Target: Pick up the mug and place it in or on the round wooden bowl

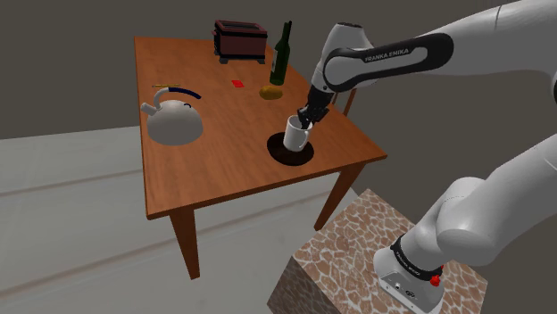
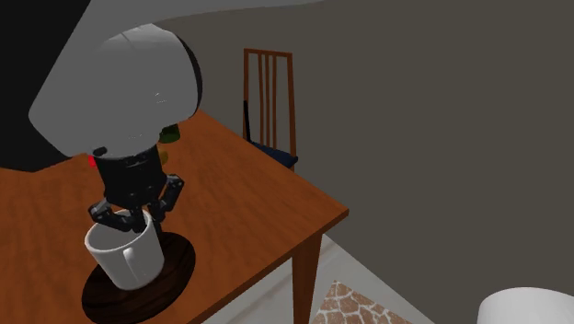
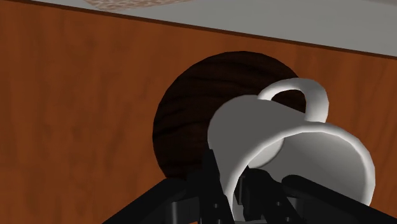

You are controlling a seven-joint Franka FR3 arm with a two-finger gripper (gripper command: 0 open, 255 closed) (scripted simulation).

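Looking down from the shoulder view, I see the gripper clamped on the rim of the white mug, one finger inside the wall and one outside. The mug is right over the dark round wooden bowl, near the edge of the surface closest to the stand. I cannot tell whether its base touches the bowl. A pale kettle, a dark bottle and a toaster stand well apart from it.
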